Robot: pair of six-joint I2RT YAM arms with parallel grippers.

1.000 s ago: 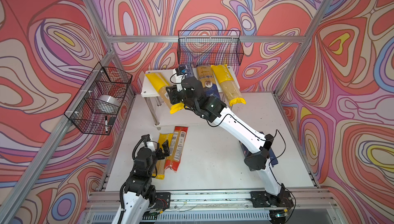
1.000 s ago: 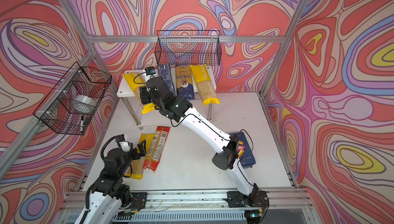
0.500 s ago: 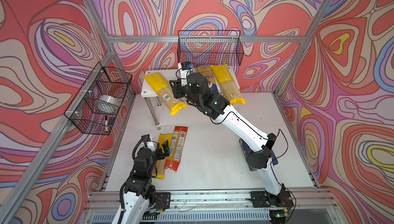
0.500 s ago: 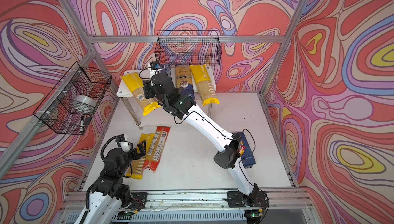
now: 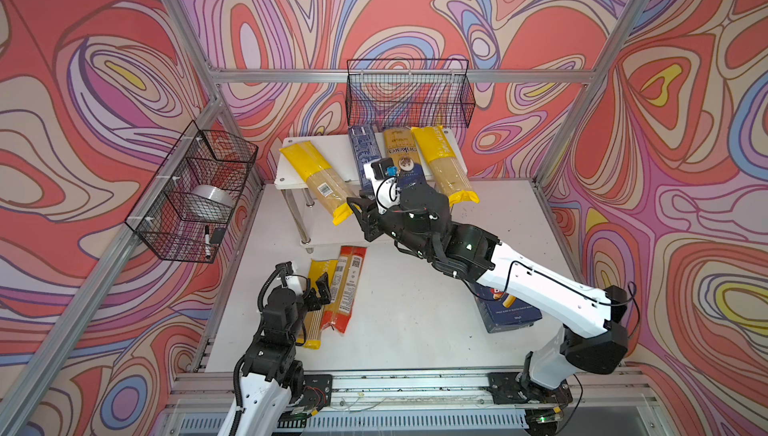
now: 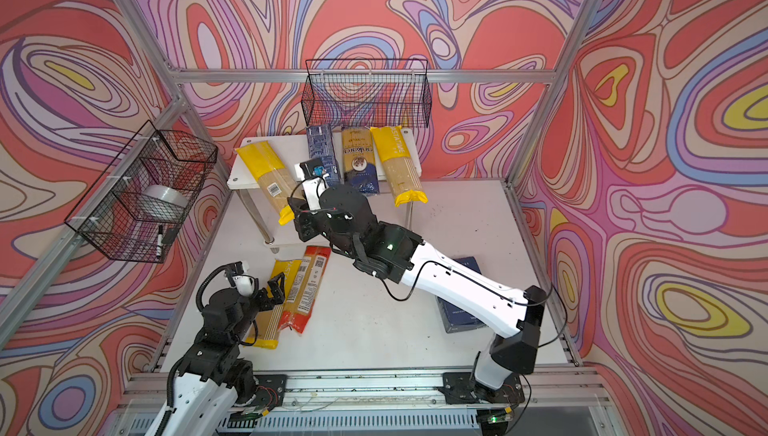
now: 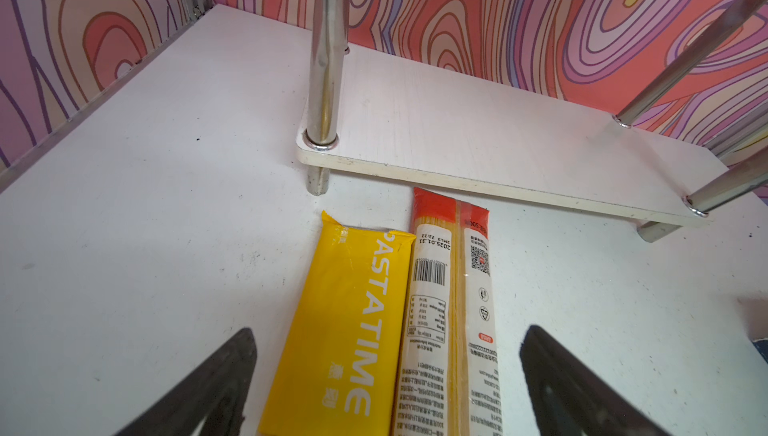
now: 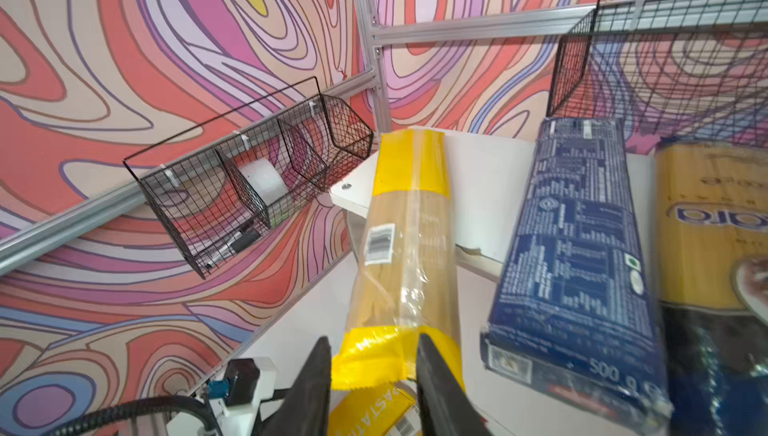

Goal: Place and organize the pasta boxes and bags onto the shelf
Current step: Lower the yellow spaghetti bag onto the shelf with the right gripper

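Observation:
On the white shelf's top tier (image 5: 291, 172) lie a yellow-and-clear bag (image 5: 320, 180), the narrow dark blue box (image 5: 363, 151), the "ankara" bag (image 5: 401, 151) and another yellow-and-clear bag (image 5: 442, 164). My right gripper (image 5: 358, 216) is at the front edge, closing on the overhanging yellow end of the leftmost bag (image 8: 407, 247). My left gripper (image 7: 386, 388) hovers open over a yellow bag (image 7: 353, 309) and a red-ended bag (image 7: 453, 288), which lie side by side on the table before the shelf's lower tier (image 7: 478, 131). The wide blue rigatoni box (image 5: 507, 313) lies under my right arm.
A black wire basket (image 5: 409, 93) hangs on the back wall just above the shelf. Another basket (image 5: 191, 193) on the left wall holds a tape roll and a marker. Chrome legs (image 7: 326, 60) stand at the shelf's corners.
My right gripper has drawn back from over the shelf top to the front edge and narrowed its jaws on the leftmost yellow bag's near end. The left arm has not moved.

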